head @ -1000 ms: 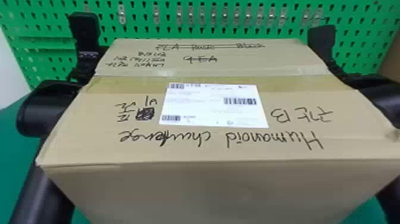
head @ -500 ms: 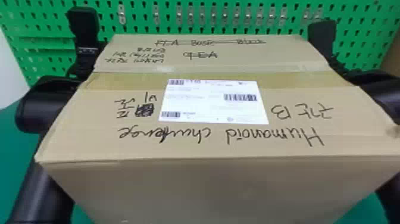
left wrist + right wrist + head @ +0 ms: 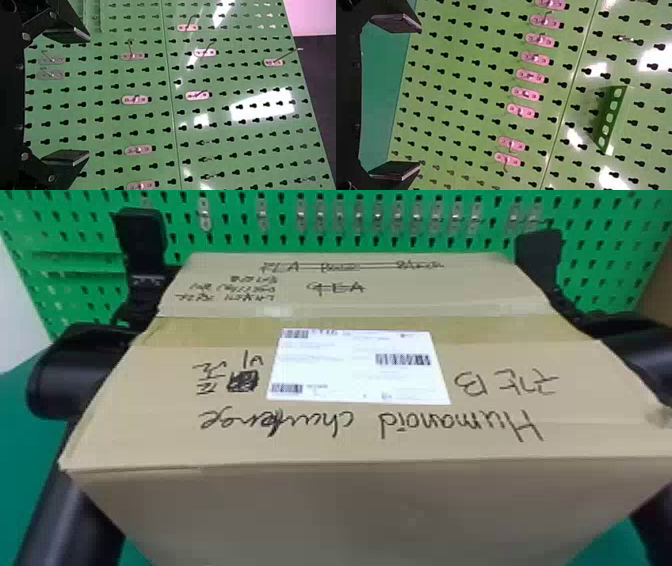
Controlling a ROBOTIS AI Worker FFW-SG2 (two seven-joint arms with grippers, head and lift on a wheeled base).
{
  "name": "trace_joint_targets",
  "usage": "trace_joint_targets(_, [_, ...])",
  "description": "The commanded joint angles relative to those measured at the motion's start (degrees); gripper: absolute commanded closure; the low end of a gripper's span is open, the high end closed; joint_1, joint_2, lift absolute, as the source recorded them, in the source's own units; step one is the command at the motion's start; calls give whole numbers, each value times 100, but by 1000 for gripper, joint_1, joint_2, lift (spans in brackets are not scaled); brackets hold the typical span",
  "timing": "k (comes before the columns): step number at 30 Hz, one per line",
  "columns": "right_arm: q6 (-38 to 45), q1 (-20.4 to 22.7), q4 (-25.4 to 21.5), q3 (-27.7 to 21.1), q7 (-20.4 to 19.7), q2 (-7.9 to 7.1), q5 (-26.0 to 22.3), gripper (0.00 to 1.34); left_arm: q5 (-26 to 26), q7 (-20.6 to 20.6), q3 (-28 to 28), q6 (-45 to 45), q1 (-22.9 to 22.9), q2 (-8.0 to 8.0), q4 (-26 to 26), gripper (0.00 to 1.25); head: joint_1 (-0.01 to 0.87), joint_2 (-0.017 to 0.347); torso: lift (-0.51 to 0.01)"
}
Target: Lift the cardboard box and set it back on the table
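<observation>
Between the two arms, the cardboard box has its taped, labelled top facing up, roughly level. My left gripper stands upright by its far left corner, and my right gripper is by its far right corner. The wrists and forearms flank the box's sides closely. In the left wrist view my left gripper is open, with nothing between its fingers; likewise my right gripper in the right wrist view. The box's underside is hidden, so I cannot tell whether it touches the table.
A green pegboard with rows of metal hooks rises behind the box and both grippers. A small green holder with round holes is fixed to it in the right wrist view. Green table surface shows left of the box.
The box and both grippers rose slightly between the first and second head frames, then sank by about the same small amount. The box stays between the arms.
</observation>
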Motion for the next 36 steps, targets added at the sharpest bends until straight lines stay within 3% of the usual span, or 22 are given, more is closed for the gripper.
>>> trace_joint_targets(1, [-12,81,0,-27,0,16,0,85,0,20,4,-4,81,0,-14,245,566,54,-183])
trace_joint_targets(36, [-21,564,-185,-159,0,-1,-70,87,53,38,110,-13,644,-70,-260,245,566,54,-183])
